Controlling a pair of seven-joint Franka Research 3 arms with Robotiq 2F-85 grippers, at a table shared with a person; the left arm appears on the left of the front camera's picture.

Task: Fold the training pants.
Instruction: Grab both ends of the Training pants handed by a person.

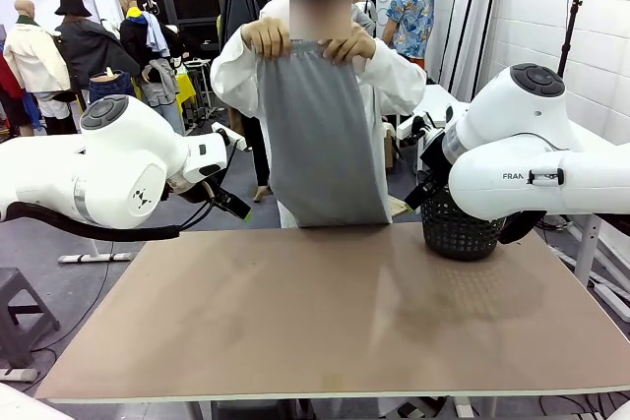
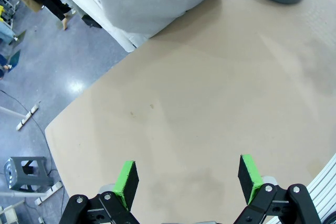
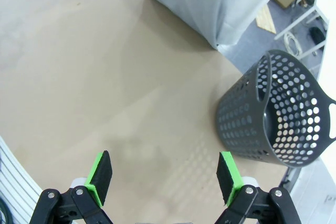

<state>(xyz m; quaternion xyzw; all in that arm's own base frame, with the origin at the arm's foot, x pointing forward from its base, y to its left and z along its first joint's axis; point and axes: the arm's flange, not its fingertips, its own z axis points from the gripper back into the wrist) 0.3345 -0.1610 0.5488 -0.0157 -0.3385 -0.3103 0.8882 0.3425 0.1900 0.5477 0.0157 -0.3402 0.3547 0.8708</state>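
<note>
Training pants [image 1: 320, 135] hang from a person's hands [image 1: 267, 38] (hem near table [image 1: 325, 331]).

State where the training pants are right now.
Front view: the training pants hang from the person's hands at the table's far edge, left of the black basket.

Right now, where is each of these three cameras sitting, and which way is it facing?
Front: fixed between the arms, facing across the table at the person holding up the training pants; left arm and right arm show.
Left wrist: on the left arm, looking down at the table; open left claw shows.
Right wrist: on the right arm, looking down at the black basket; open right claw shows.
Shared: all see training pants and black basket.
</note>
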